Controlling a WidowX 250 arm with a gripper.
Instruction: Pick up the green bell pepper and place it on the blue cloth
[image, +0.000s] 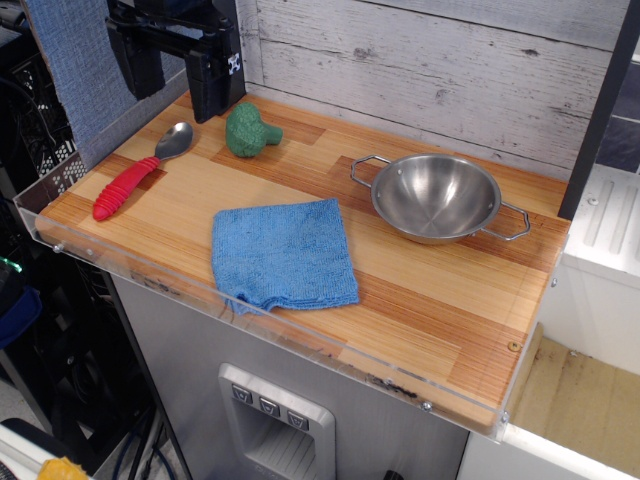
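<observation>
The green bell pepper (250, 130) is a small lumpy green toy resting on the wooden table near the back left. The blue cloth (283, 254) lies flat near the table's front edge, to the front right of the pepper. My gripper (180, 75) is black and hangs at the back left corner, just left of and above the pepper, not touching it. Its two fingers (212, 85) stand apart with nothing between them.
A red-handled spoon (135, 178) lies at the left of the table. A steel bowl with two handles (436, 197) stands at the right. A clear plastic rim (300, 340) runs along the front and left edges. A blue-grey fabric panel (75, 60) and white plank wall (430, 70) stand behind.
</observation>
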